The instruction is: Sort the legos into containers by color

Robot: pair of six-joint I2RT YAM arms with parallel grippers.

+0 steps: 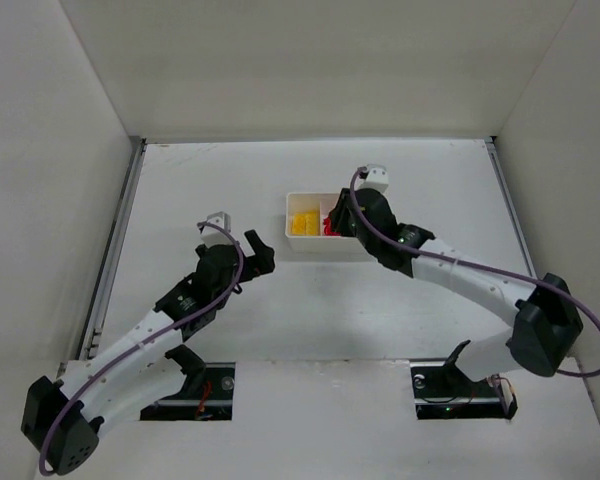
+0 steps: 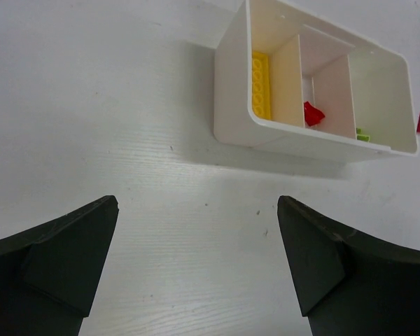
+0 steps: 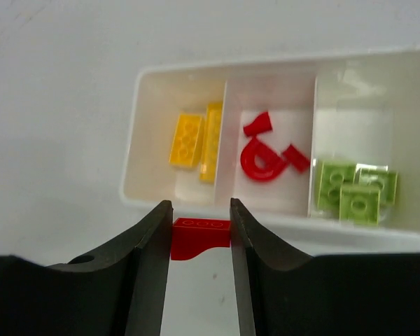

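The white tray (image 3: 161, 199) has three compartments side by side. The left one holds yellow-orange legos (image 3: 187, 138), the middle one red legos (image 3: 262, 162), the right one pale green legos (image 3: 353, 190). My right gripper (image 3: 200, 234) is shut on a red lego (image 3: 196, 238) and holds it just in front of the tray's near wall, above the table. In the top view the right gripper (image 1: 352, 222) hovers over the tray (image 1: 293, 248). My left gripper (image 1: 258, 252) is open and empty, left of the tray. The left wrist view shows the tray (image 2: 231, 98) ahead, with yellow (image 2: 261, 85), red (image 2: 312, 113) and green (image 2: 362, 134) pieces inside.
White walls enclose the table on three sides. The two arm bases sit at the near edge. A metal rail (image 1: 115, 240) runs along the table's left side.
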